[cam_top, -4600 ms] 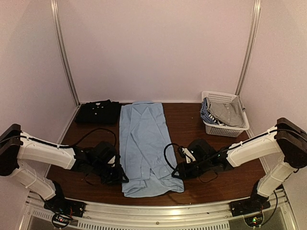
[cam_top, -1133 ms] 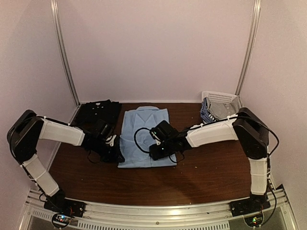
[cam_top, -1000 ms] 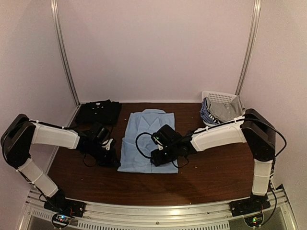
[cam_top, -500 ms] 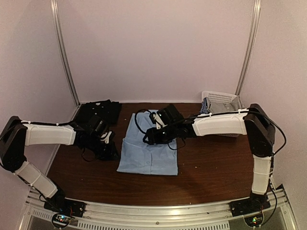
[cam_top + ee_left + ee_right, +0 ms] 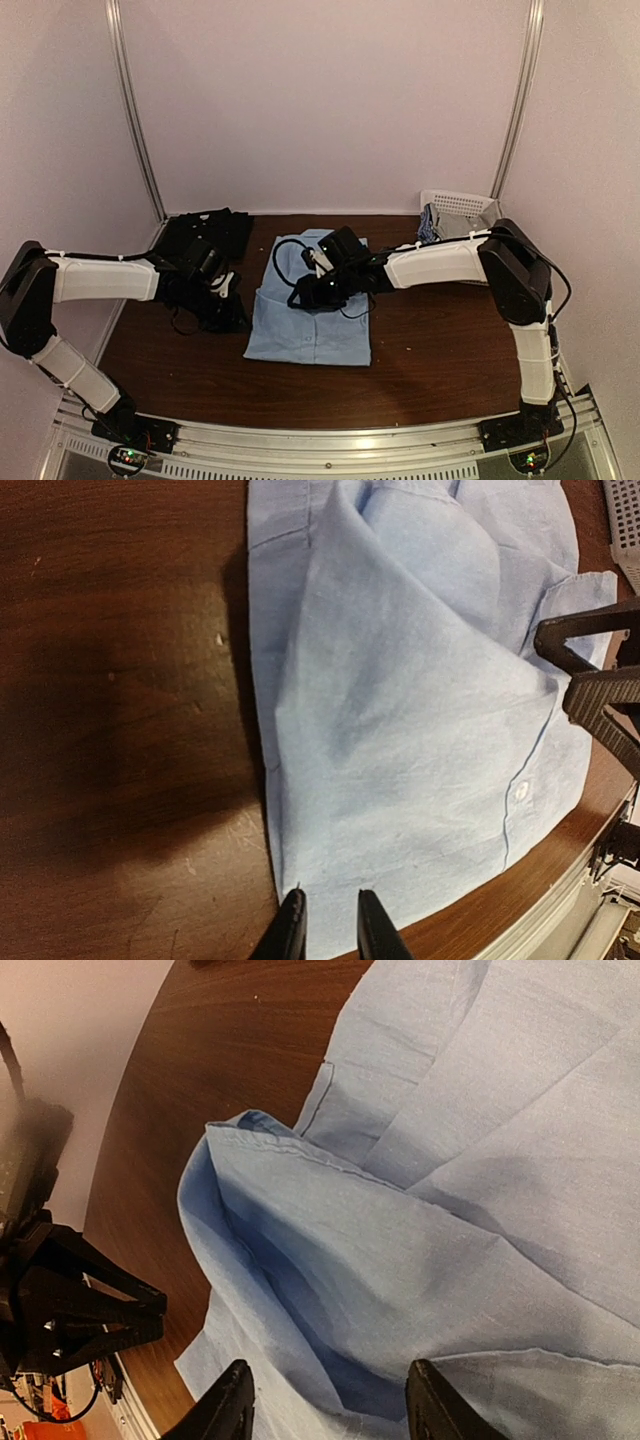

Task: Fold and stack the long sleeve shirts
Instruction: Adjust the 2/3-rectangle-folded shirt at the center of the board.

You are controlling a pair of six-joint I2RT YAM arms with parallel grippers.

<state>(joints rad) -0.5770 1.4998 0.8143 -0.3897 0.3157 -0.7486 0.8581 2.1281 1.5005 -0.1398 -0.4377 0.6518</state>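
The light blue shirt (image 5: 320, 328) lies folded into a rectangle at mid-table, with a raised crease near its back left. It also shows in the left wrist view (image 5: 400, 730) and the right wrist view (image 5: 450, 1210). The black shirt (image 5: 205, 235) lies folded at the back left. My left gripper (image 5: 232, 315) sits at the blue shirt's left front corner (image 5: 328, 922), its jaws a narrow gap apart, pinching nothing I can see. My right gripper (image 5: 303, 293) hovers over the shirt's back left part (image 5: 330, 1405), jaws half open and empty.
A white lattice basket (image 5: 462, 205) with striped and grey cloth in it stands at the back right. Its corner shows in the left wrist view (image 5: 625, 520). Walls close the table on three sides. Bare brown table lies to the right of the blue shirt.
The long blue shirt has been folded in half toward the back. In the last second my right gripper moved from its front part to its back left. The left gripper stayed at the left edge.
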